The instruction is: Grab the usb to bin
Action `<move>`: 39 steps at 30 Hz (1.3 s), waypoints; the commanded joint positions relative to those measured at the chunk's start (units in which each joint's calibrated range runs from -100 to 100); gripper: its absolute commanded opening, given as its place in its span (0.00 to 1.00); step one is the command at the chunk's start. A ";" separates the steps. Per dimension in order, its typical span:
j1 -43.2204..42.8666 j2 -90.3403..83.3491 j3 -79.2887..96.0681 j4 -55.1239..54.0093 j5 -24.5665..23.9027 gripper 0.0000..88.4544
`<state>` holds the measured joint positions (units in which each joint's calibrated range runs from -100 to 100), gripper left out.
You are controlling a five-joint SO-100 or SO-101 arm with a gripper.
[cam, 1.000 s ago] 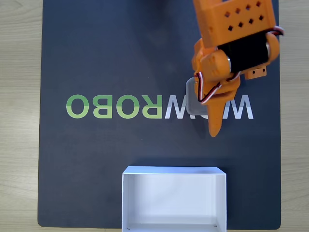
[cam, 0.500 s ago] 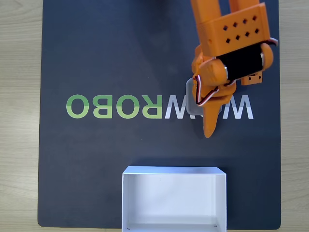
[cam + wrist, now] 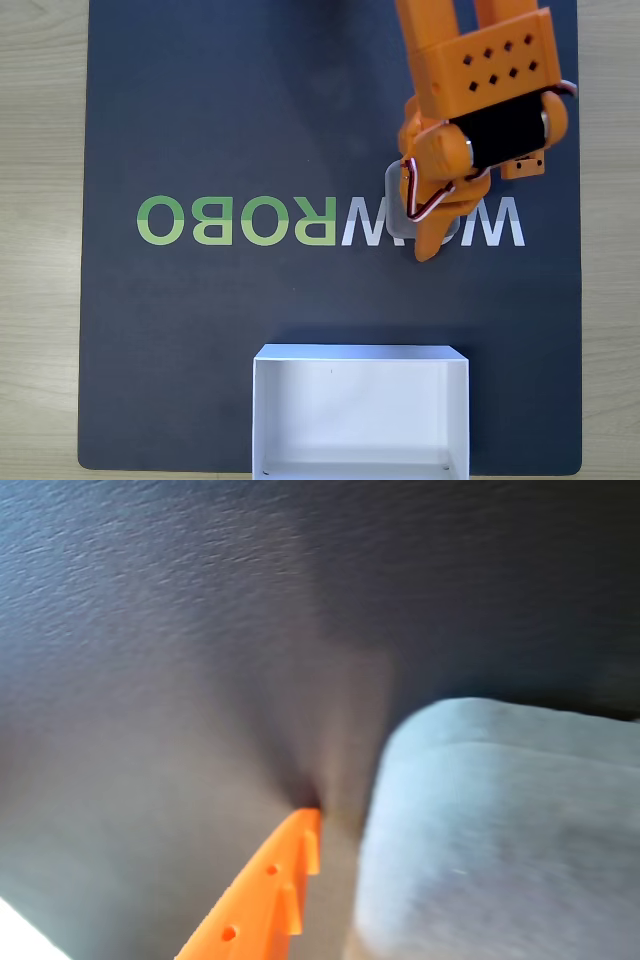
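surface: pale wood-grain table (image 3: 40, 250) | cover: dark grey mat (image 3: 230, 110) lay over most of it | print: green and white lettering (image 3: 240, 220), mirrored in the fixed view | light: even, soft

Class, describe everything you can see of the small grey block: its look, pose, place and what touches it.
The usb is a small, flat, matte grey block with rounded corners, plain and unmarked. It lies flat on the dark mat, over the white lettering, largely hidden under the orange gripper in the fixed view. In the wrist view it looms blurred at lower right, with an orange finger close beside its edge; contact cannot be told.
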<state>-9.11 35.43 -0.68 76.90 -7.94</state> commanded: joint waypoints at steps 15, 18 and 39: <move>0.52 -5.38 -3.21 -1.51 0.37 0.02; 0.52 -11.56 -3.21 -1.60 0.37 0.02; 19.12 -53.53 -2.30 -13.56 0.37 0.02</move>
<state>7.34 -12.77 -1.58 65.60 -7.68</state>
